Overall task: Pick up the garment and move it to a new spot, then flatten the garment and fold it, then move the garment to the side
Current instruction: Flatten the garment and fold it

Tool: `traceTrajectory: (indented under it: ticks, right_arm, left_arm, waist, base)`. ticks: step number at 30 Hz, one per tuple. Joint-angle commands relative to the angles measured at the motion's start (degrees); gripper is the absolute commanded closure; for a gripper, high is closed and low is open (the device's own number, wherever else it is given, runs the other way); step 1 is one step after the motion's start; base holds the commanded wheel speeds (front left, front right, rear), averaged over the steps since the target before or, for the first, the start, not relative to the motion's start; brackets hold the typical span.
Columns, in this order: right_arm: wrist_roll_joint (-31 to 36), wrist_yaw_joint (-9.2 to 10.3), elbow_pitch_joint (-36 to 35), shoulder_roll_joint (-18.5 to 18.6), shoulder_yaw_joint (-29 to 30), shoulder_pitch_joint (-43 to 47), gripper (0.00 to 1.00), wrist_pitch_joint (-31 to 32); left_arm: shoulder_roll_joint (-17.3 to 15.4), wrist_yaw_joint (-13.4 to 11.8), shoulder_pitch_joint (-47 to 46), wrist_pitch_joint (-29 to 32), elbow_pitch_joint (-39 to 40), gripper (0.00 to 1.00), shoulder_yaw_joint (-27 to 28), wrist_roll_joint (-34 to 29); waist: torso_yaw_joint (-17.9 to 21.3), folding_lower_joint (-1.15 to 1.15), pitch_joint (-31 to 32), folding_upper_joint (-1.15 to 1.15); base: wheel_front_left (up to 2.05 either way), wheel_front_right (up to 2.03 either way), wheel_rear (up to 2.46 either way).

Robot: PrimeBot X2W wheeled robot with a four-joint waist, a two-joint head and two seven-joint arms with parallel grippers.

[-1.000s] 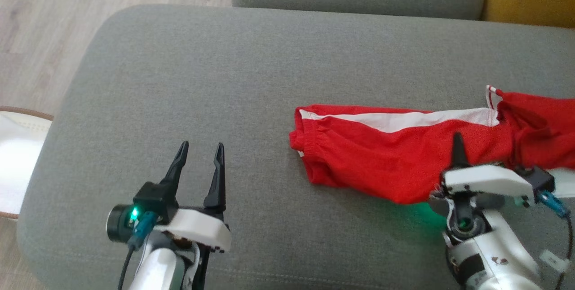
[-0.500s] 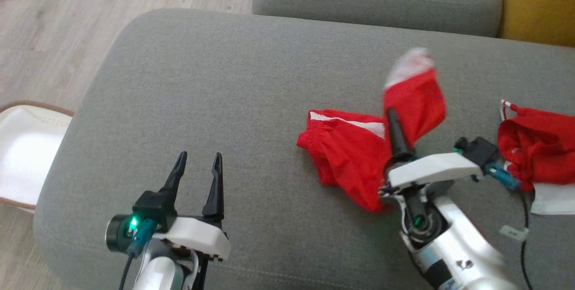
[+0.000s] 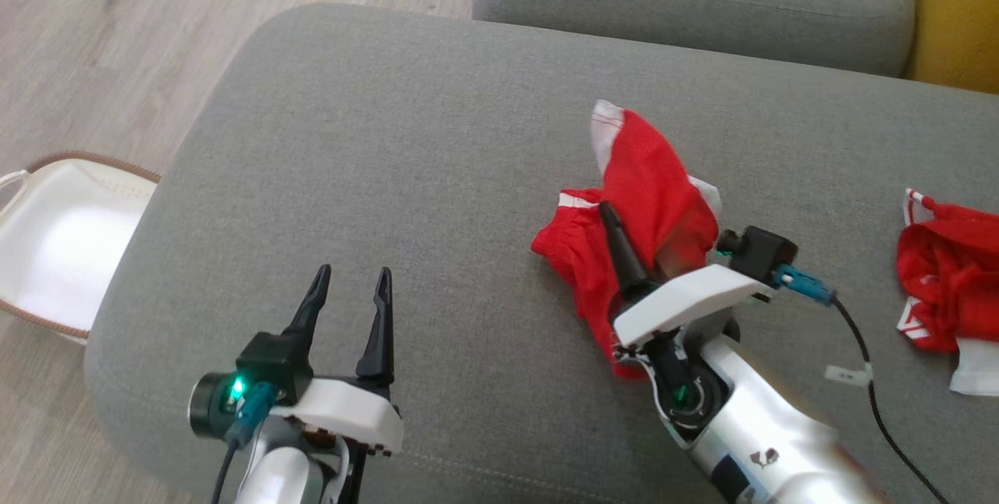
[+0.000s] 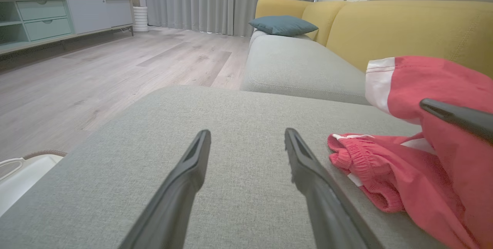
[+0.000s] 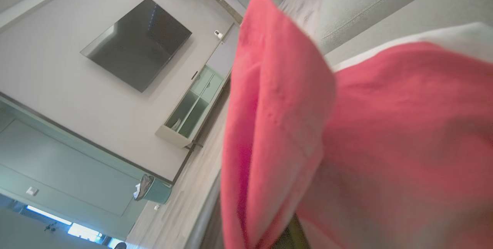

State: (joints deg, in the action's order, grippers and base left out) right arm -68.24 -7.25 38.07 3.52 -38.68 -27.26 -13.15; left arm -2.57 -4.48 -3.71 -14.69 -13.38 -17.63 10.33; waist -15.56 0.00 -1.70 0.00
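"On the grey cushion (image 3: 390,137), where does the garment (image 3: 655,168) lie?"

"Right of the middle in the head view. It is red cloth with a white stripe. One end is bunched on the cushion, and the other rises in a peak."

"And the jaws around it?"

"The right gripper (image 3: 610,217) has its jaws pressed together, pinching the raised fold. One dark finger (image 3: 620,250) shows against the red, and cloth hides the other. In the right wrist view the red fabric hangs blurred just before the lens."

"The other arm?"

"The left gripper (image 3: 352,274) is over bare cushion, to the garment's left and well apart from it. Its jaws are spread with nothing between them."

"Further out?"

"A second red heap (image 3: 936,285) lies near the cushion's right edge, apart from the first. A white basket (image 3: 47,239) stands on the wood floor (image 3: 117,36) at the left. A yellow sofa back (image 4: 404,21) is behind."
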Motion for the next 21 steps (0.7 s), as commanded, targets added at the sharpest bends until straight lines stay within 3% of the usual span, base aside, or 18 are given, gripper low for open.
traceTrajectory:
  ticks: [1,11,21]
  right_arm:
    - [0.58,-0.24,-1.14,-0.64,-1.48,-2.21,0.0,-0.67]
    - [2.19,-0.24,3.83,-0.64,-10.17,-4.82,0.0,0.15]
    - [0.49,-0.24,10.93,-0.64,-17.02,-6.49,0.0,6.11]
  left_arm:
    - [-0.31,-0.09,-2.18,-0.3,1.48,0.0,1.74,0.31]
    - [-0.31,-0.39,-2.59,-0.3,1.23,0.0,1.7,0.71]
    - [-0.31,-0.77,-2.9,-0.3,1.5,0.0,1.09,1.54]
  waist:
    - [-0.3,0.0,-0.02,0.0]
    - [-1.65,0.0,-0.63,0.0]
    - [-1.84,0.0,-1.38,0.0]
  base:
    - [0.0,0.0,0.0]
    - [0.0,0.0,0.0]
    - [0.0,0.0,0.0]
